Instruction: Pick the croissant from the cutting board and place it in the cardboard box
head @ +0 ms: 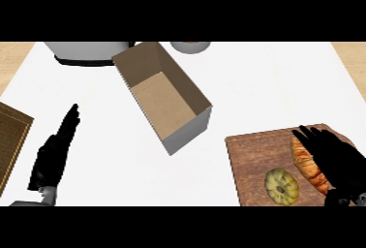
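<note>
Right hand [337, 162] covers the right edge of the croissant [309, 163] and the cutting board's [250, 164] right side; fingers are stretched out above the croissant, not yet closed on it. Wrist cut off at the lower edge. Croissant still lies on the board, long and curved, golden-orange with a flaky ridged crust, lengthwise along the board's right part. Just left of it sits a round yellowish-green squash [282, 186] with a ribbed top. Board is dark brown wood grain, rectangular, its lower edge cut off.

Cardboard box [166, 97] stands open in the middle of the white worktop [271, 92], well apart from the board: plain brown inside walls, grey outer side, set at a slant. Behind it a grey round pot [85, 52] with a black band, top cut off; another round thing [190, 46] beside it, mostly cut, can't tell what.

Left hand [58, 145] at left, fingers straight and pressed together, resting. A woven brown mat [13, 138] at the left edge, partly out of view.
</note>
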Robot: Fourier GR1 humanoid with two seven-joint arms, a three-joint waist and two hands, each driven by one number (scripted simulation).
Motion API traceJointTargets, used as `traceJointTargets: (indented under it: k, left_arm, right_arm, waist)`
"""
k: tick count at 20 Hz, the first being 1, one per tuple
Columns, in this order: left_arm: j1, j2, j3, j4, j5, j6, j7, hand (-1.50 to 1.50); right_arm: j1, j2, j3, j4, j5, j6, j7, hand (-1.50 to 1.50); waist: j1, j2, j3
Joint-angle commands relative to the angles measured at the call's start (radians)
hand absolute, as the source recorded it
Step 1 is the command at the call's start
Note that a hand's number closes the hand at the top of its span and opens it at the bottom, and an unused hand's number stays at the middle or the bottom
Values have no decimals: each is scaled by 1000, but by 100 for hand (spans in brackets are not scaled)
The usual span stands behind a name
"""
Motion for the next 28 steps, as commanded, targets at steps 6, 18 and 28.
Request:
traceJointTargets:
  k: [6,18,28]
  left_arm:
    - [68,-41,56,4,-34,-60,-75,0]
    - [12,-103,110,-28,-101,-106,19,0]
    - [55,-120,139,-106,-131,-150,36,0]
  right_arm:
    - [10,58,-112,57,87,51,-108,-150]
    - [55,203,-164,116,255,21,-204,-150]
    - [-5,291,-197,223,348,38,-240,-150]
  waist:
    - [2,0,0]
    - [0,0,0]
    - [5,0,0]
